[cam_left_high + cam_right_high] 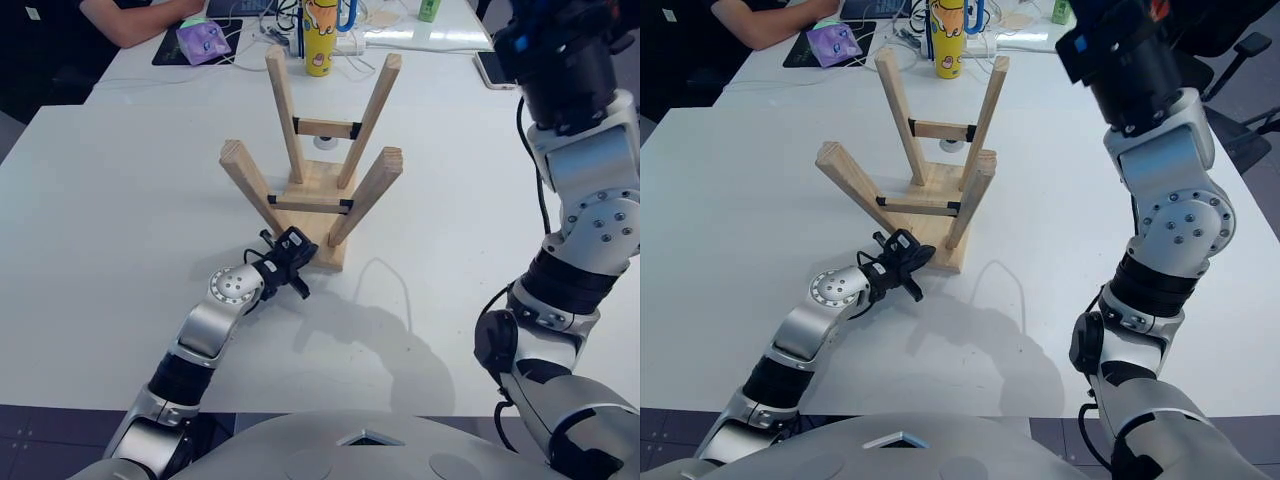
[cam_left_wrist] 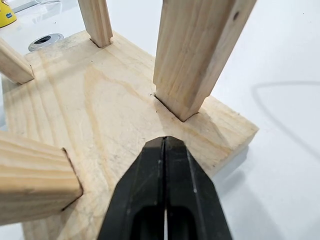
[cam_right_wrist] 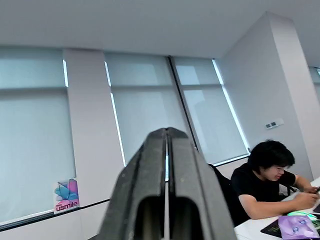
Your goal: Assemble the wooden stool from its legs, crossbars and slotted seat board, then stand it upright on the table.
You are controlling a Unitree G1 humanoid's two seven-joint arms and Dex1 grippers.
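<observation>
Stool sits inverted: four legs, two crossbars, one seat board.

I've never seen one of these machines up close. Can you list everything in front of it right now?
Table: one, white, under the stool.
Stool: one, pale wood, mid-table, upside down.
Seat board: one, pale wood, flat on the table.
Legs: four, pale wood, sticking up from the seat board, splayed outward.
Crossbars: two, pale wood with black ends, each joining two legs.
Disc: one, grey, on the table just behind the stool.
Cup: one, yellow, on the far table.
Pouch: one, purple, far left on a dark mat.
Left pincer: black, shut, at the seat board's near corner.
Right pincer: black, shut, raised high.
</observation>
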